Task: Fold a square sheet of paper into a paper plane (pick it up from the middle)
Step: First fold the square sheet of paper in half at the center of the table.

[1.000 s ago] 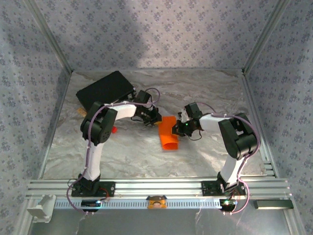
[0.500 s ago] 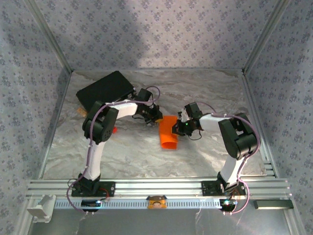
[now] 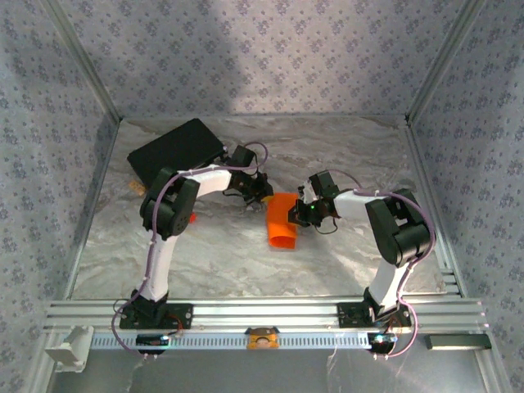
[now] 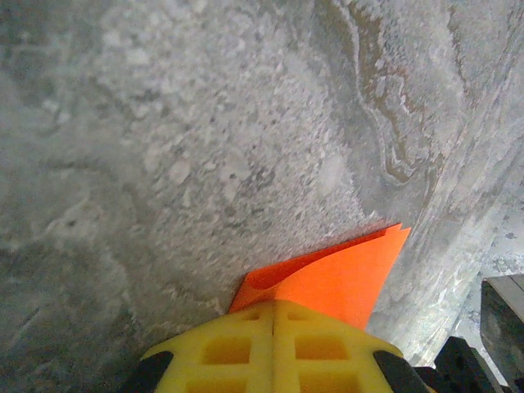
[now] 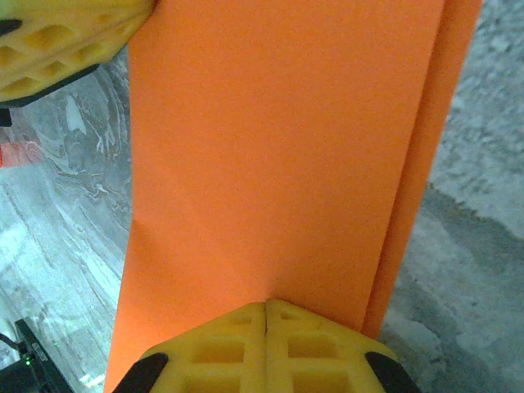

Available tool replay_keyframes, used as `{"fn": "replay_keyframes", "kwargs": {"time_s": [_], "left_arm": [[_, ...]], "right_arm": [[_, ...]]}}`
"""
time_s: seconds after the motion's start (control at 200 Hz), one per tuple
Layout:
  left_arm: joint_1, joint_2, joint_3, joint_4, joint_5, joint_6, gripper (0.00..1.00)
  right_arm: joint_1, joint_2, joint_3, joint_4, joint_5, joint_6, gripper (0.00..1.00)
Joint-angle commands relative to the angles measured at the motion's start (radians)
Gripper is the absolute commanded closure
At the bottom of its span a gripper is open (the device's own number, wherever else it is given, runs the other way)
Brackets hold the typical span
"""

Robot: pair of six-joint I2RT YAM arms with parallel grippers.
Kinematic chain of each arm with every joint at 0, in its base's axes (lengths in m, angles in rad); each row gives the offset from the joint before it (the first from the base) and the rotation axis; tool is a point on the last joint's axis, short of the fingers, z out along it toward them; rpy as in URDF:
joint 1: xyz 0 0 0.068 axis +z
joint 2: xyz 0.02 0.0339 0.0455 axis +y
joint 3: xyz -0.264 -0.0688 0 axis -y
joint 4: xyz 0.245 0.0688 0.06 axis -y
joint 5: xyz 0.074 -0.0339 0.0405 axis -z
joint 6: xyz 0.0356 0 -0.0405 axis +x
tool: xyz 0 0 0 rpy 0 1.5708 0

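**Marbled grey table (image 3: 246, 262): both claws on the orange paper (image 3: 282, 225)**

Patterned walls (image 3: 270, 57) box the table in on three sides. We see a metal rail (image 3: 262, 311) along the near edge, where both arms are bolted.

Orange paper sits about mid-table, between the two arms. From above it reads as a long strip, not a flat square, with its near end curled over. Right wrist view shows extra layers stacked along one long edge, so it is folded over there.

Left claw (image 4: 274, 315): yellow pads pressed together, paper coming out from between them at a corner. We read that as closed on the paper. In the top view it holds the far-left end.

Right claw (image 5: 266, 315): pads also together, pressed on the paper's face, sheet running straight away from the camera. Pressing on the paper, at its right side. The left claw's yellow pad shows at the far corner of the sheet in that view.

We cannot tell whether the curled near end touches the table.

Black case (image 3: 176, 150) lies at the far left, well apart from the paper. Small red block (image 3: 191, 218) sits on the table just beside the left arm's elbow.
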Motion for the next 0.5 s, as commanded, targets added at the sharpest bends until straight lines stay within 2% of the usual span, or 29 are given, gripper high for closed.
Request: {"fn": "replay_keyframes", "kwargs": {"time_s": [0.0, 0.495], "left_arm": [[0.037, 0.051, 0.029, 0.006, -0.123, -0.027, 1.0], [0.039, 0.063, 0.062, 0.02, -0.148, -0.065, 1.0]], "right_arm": [[-0.002, 0.043, -0.023, -0.134, 0.056, -0.022, 1.0], [-0.002, 0.049, -0.019, -0.143, 0.049, -0.03, 1.0]]}}
